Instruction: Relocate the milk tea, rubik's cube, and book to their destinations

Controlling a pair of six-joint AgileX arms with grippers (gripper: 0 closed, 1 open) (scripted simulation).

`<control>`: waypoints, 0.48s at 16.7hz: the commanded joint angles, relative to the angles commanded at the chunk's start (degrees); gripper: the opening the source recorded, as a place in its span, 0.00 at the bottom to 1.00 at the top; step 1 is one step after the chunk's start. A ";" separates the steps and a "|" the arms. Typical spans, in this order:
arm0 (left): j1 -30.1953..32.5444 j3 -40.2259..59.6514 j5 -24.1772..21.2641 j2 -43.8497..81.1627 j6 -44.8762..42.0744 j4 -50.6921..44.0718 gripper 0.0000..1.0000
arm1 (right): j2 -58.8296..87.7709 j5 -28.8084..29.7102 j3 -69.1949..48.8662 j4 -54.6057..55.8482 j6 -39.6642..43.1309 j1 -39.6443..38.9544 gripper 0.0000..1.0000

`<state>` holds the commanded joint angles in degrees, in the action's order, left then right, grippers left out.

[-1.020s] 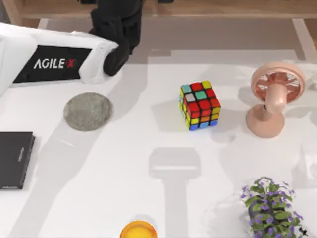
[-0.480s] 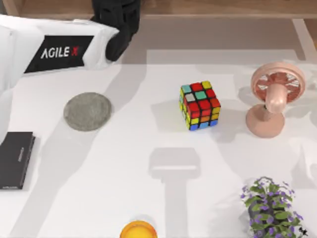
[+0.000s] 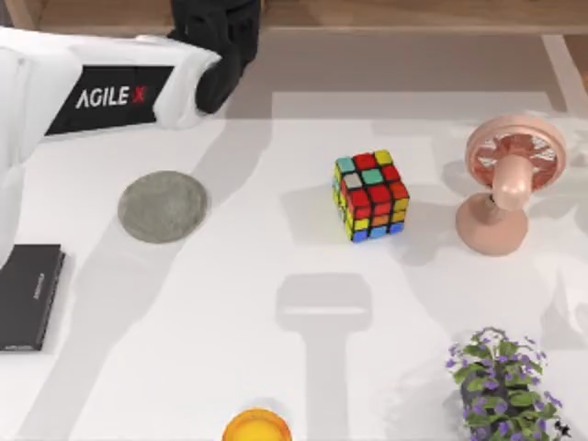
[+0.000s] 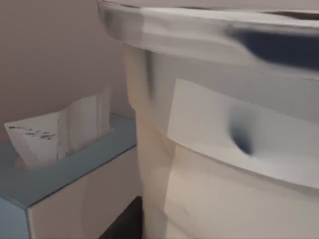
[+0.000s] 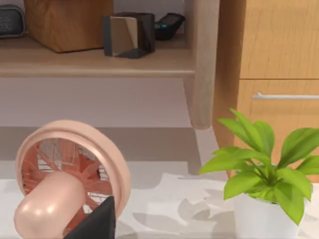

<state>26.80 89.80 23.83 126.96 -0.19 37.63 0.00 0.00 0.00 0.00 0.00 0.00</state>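
From above, the left arm (image 3: 101, 92) lies stretched across the table's far left corner, its white forearm pointing rightward and ending in a dark wrist section at the back edge; whether its fingers are spread or closed, I cannot tell. On the white table (image 3: 230, 276) the rubik's cube (image 3: 370, 195) stands near the middle, a little toward the right, on its own with nothing touching it. A grey round pad (image 3: 163, 207) lies well to its left, and a black slab (image 3: 29, 296) sits at the left edge. A pink desk fan (image 3: 507, 182) stands to the cube's right, a purple-flowered plant (image 3: 503, 386) in the near right corner, and an orange round thing (image 3: 256, 426) pokes up at the near edge.

Up close on the left wrist camera, a pale curved surface (image 4: 224, 139) looms large, with a blue tissue box (image 4: 60, 164) beside it.

Over on the right wrist camera, the pink fan (image 5: 70, 174) stands near, a leafy green plant in a white pot (image 5: 264, 199) close by, and a wooden shelf (image 5: 94, 62) behind. A dark wedge (image 5: 97, 224) shows at the frame's edge; that gripper's state I cannot tell.
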 joint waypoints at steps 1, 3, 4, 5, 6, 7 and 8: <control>0.00 0.00 0.00 0.00 0.00 0.00 0.32 | 0.00 0.00 0.00 0.00 0.00 0.00 1.00; 0.00 0.00 0.00 0.00 0.00 0.00 0.17 | 0.00 0.00 0.00 0.00 0.00 0.00 1.00; 0.00 0.00 0.00 0.00 0.00 0.00 0.10 | 0.00 0.00 0.00 0.00 0.00 0.00 1.00; 0.00 0.00 0.00 0.00 0.00 0.00 0.02 | 0.00 0.00 0.00 0.00 0.00 0.00 1.00; 0.00 0.00 0.00 0.00 0.00 0.00 0.00 | 0.00 0.00 0.00 0.00 0.00 0.00 1.00; 0.00 0.00 0.00 0.00 0.00 0.00 0.00 | 0.00 0.00 0.00 0.00 0.00 0.00 1.00; 0.00 0.00 0.00 0.00 0.00 0.00 0.00 | 0.00 0.00 0.00 0.00 0.00 0.00 1.00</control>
<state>26.80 89.80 23.83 126.96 -0.19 37.63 0.00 0.00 0.00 0.00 0.00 0.00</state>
